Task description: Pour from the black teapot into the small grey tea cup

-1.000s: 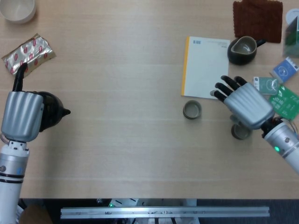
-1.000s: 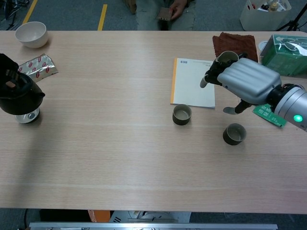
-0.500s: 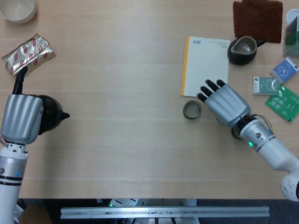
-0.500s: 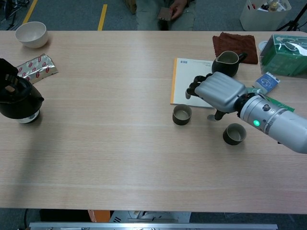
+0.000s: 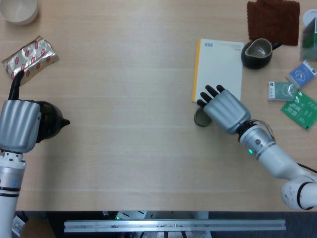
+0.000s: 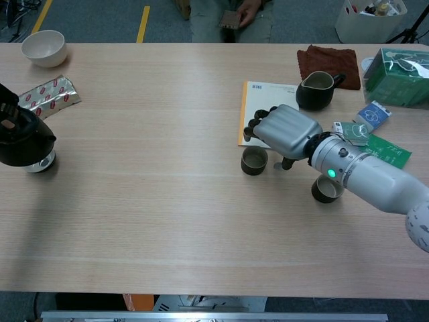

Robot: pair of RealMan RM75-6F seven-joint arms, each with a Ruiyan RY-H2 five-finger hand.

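The black teapot (image 5: 49, 121) is at the table's far left, spout pointing right, and my left hand (image 5: 20, 124) grips it from the side. In the chest view the teapot (image 6: 23, 136) shows at the left edge, with the hand mostly hidden. The small grey tea cup (image 5: 199, 119) stands just below the notebook. My right hand (image 5: 224, 111) is low at the cup's right side with its fingers stretched out and holds nothing. In the chest view the right hand (image 6: 283, 130) is just above and to the right of the cup (image 6: 254, 161).
A second grey cup (image 6: 326, 190) sits beside my right forearm. A white notebook (image 5: 218, 69), a dark pitcher (image 5: 257, 52), a brown cloth (image 5: 273, 19) and green packets (image 5: 299, 106) lie at the right. A white bowl (image 5: 19, 10) and a foil packet (image 5: 29, 55) are at the far left.
My right hand has moved left and down from beside the green packets to the small grey cup. The left hand and teapot have shifted slightly left.
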